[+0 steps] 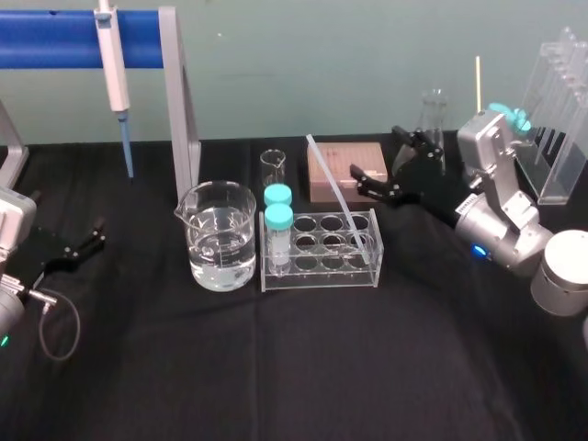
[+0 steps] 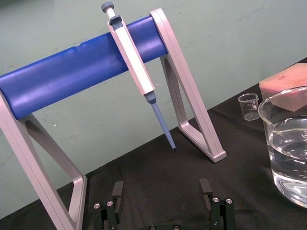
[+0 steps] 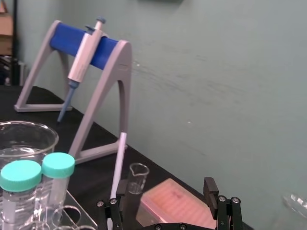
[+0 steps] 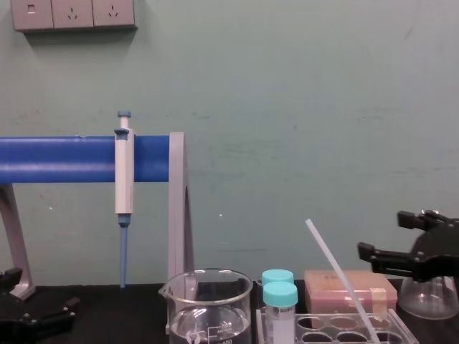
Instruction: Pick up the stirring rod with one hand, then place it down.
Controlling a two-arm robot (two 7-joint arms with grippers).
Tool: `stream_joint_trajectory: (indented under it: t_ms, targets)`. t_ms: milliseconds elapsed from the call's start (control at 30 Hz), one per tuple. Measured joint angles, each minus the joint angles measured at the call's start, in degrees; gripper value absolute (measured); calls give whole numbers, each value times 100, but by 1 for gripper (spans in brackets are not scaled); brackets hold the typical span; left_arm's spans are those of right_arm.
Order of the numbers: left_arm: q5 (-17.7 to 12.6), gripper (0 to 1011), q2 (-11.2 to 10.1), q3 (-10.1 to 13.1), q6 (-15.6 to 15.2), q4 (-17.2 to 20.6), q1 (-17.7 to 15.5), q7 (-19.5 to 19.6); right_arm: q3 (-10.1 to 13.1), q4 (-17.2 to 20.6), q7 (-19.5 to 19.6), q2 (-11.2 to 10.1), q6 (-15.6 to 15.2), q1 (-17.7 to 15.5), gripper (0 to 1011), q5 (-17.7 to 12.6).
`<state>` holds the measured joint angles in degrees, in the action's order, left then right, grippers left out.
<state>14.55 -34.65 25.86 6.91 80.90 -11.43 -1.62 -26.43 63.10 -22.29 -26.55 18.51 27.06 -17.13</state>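
While left pincer (image 1: 64,220) and right pincer (image 1: 377,154) both spread, stirring rod (image 1: 336,190) aslant in rack (image 1: 322,280), top rear-left.

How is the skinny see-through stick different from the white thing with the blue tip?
The stirring rod leans tilted in the clear tube rack; the pipette hangs straight down from the blue stand. The stirring rod is thin and plain all along; the pipette has a thick white body and a narrow blue tip. Both are long, and neither is held: the right gripper is open near the rod, the left gripper open at the table's left.
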Motion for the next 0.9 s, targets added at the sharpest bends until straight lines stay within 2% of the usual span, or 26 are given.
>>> stream_joint_trajectory:
  t_ms: [33,233,467,633,733,767,900]
  targets:
    - [0,1000,0,0,0,0,0,0,-44,-217,-168,93,60,155,1002,23]
    - [0,1000,0,0,0,0,0,0,-121,-775,-731,338,248,551,1002,7]
    - [0,1000,0,0,0,0,0,0,-139,-1191,-1176,561,416,801,1002,-47]
    - [0,1000,0,0,0,0,0,0,-108,-1618,-1508,742,475,1013,1000,-166]
    - [0,1000,0,0,0,0,0,0,-51,-2009,-1804,896,473,1201,1000,-302]
    - [0,1000,0,0,0,0,0,0,-51,-2009,-1804,896,473,1201,1002,-302]
    - [0,1000,0,0,0,0,0,0,-16,-2519,-2121,1087,506,1457,1002,-372]
